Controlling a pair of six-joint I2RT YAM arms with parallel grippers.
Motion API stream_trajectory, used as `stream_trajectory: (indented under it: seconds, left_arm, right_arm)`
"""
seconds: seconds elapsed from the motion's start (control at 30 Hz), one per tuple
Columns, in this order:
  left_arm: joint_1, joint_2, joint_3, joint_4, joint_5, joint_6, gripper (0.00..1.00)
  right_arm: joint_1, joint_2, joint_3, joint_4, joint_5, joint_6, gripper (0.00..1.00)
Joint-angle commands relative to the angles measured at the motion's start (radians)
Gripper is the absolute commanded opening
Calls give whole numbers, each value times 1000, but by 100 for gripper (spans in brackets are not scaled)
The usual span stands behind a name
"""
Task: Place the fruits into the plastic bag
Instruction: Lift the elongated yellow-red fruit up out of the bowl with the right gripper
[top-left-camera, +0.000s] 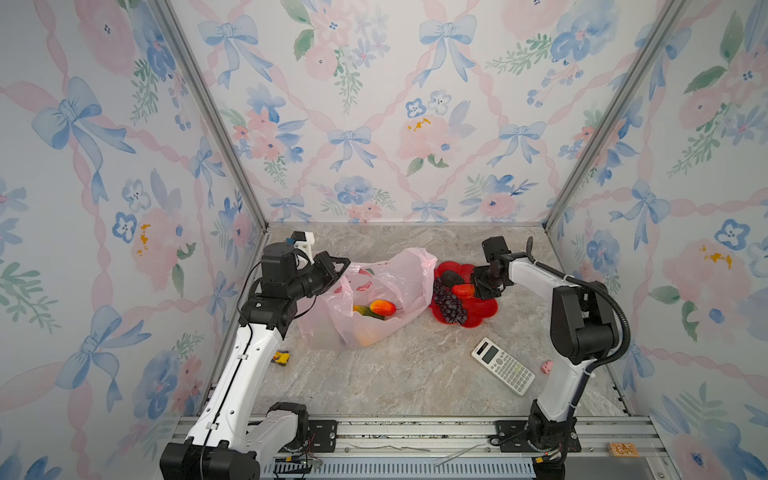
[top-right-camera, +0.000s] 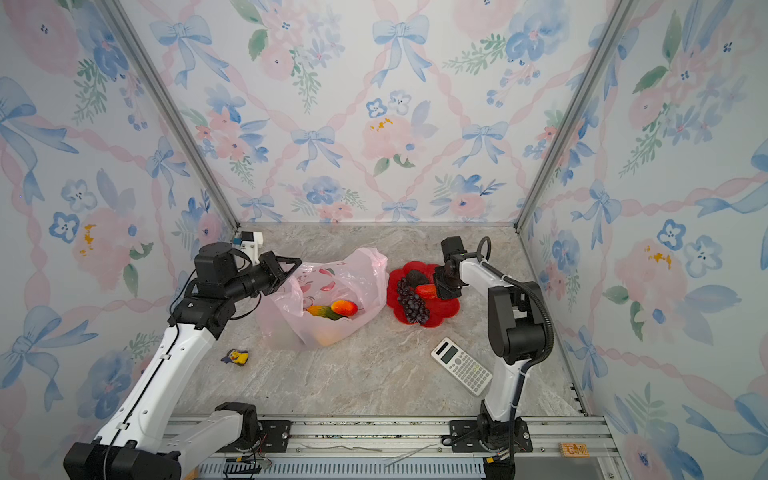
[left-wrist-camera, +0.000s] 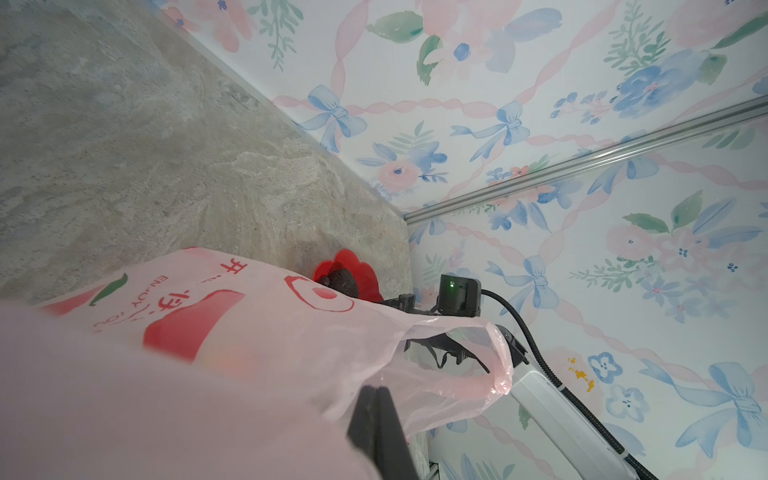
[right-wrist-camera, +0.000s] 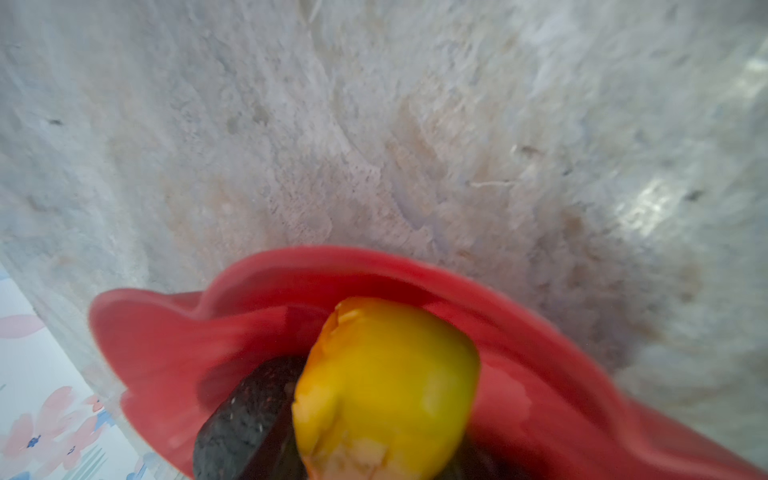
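Note:
In both top views the pale-pink plastic bag (top-left-camera: 386, 282) (top-right-camera: 332, 282) lies open at mid-table. My left gripper (top-left-camera: 343, 270) (left-wrist-camera: 374, 390) is shut on its rim and lifts the mouth. Inside lie a red-yellow mango (top-left-camera: 383, 307) (top-right-camera: 344, 307) and a green-yellow fruit (top-left-camera: 365, 312). A yellow fruit (top-left-camera: 365, 338) shows through the film. On the red plate (top-left-camera: 482, 311) (right-wrist-camera: 166, 340) rest the grape bunch (top-left-camera: 449, 305), the dark avocado (top-left-camera: 451, 277) (right-wrist-camera: 249, 415) and a second mango (top-left-camera: 463, 290) (right-wrist-camera: 386, 382). My right gripper (top-left-camera: 476, 289) (top-right-camera: 438, 289) is closed around this mango; its fingers are hidden.
A white calculator (top-left-camera: 503, 371) (top-right-camera: 461, 371) lies in front of the plate beside the right arm. A pink pig figure (top-left-camera: 547, 366) sits by the right wall. A small yellow duck toy (top-left-camera: 281, 357) lies near the left arm. Patterned walls enclose three sides.

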Motion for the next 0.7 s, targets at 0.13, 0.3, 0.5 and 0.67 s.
stream_trajectory:
  seconds: [0.13, 0.3, 0.5, 0.67]
  left_arm:
    - [7, -43, 5, 15, -6, -2, 0]
    - [7, -67, -11, 16, -11, -4, 0]
    - [7, -89, -21, 15, -20, -5, 0]
    - [7, -100, -23, 17, -23, -5, 0]
  right_arm:
    - [-15, -99, 13, 10, -60, -29, 22]
    - [-36, -147, 8, 39, -126, -54, 20]
    - [-58, -210, 21, 79, -211, -145, 19]
    - [-71, -277, 22, 127, -282, -267, 20]
